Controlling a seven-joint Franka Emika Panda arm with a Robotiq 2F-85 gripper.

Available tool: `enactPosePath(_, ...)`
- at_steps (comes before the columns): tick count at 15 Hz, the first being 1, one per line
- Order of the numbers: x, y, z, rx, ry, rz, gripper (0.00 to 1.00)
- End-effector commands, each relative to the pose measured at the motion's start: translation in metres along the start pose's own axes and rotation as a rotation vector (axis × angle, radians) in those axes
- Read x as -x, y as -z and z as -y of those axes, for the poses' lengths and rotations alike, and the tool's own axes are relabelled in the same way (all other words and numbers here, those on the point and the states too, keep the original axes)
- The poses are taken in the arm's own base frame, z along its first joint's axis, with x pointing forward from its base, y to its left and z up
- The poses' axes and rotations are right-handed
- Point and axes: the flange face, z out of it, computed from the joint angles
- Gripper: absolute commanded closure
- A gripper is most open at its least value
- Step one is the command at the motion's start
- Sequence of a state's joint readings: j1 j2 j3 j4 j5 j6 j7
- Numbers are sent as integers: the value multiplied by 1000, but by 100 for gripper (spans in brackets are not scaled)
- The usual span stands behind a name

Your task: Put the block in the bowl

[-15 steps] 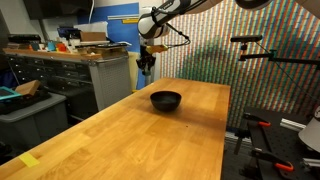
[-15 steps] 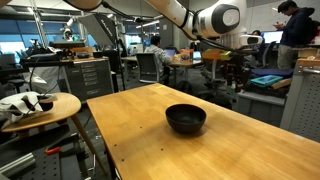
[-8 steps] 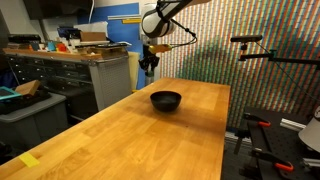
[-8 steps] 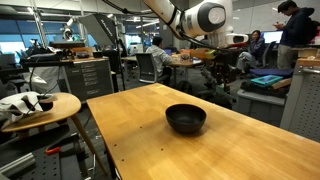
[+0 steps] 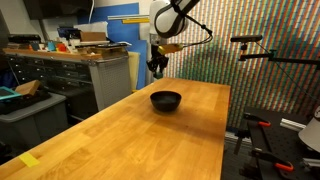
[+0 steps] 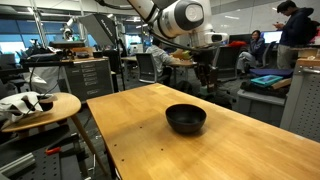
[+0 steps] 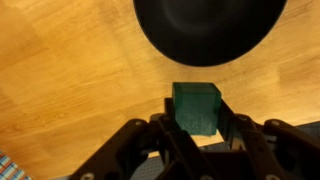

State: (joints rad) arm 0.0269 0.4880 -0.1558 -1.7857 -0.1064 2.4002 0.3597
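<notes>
Gripper pinching the block above the desk, short of the bowl

In the wrist view the gripper (image 7: 197, 122) has its fingers pressed on either side of the green block (image 7: 197, 106), held in the air with the black bowl (image 7: 208, 30) just ahead. In both exterior views the bowl (image 5: 166, 100) (image 6: 186, 119) rests on the wooden desk (image 5: 150, 140) (image 6: 135, 135) near its far edge, and the gripper (image 5: 158, 68) hangs above that edge.

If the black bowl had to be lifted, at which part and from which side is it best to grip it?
Probably the rim, from above: the bowl sits upright and open on the table, so its wall can be pinched between inside and outside.
</notes>
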Motion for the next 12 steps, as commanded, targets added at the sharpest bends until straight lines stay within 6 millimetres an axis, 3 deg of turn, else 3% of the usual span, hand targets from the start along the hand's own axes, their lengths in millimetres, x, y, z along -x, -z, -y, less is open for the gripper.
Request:
enactPosePath(1, 51, 16, -11, 17, -21, -15, 82)
enactPosePath(6, 89, 13, -11, 18, -8, 5, 82)
enactPosePath(12, 96, -2, -2, -39, 20, -11, 82)
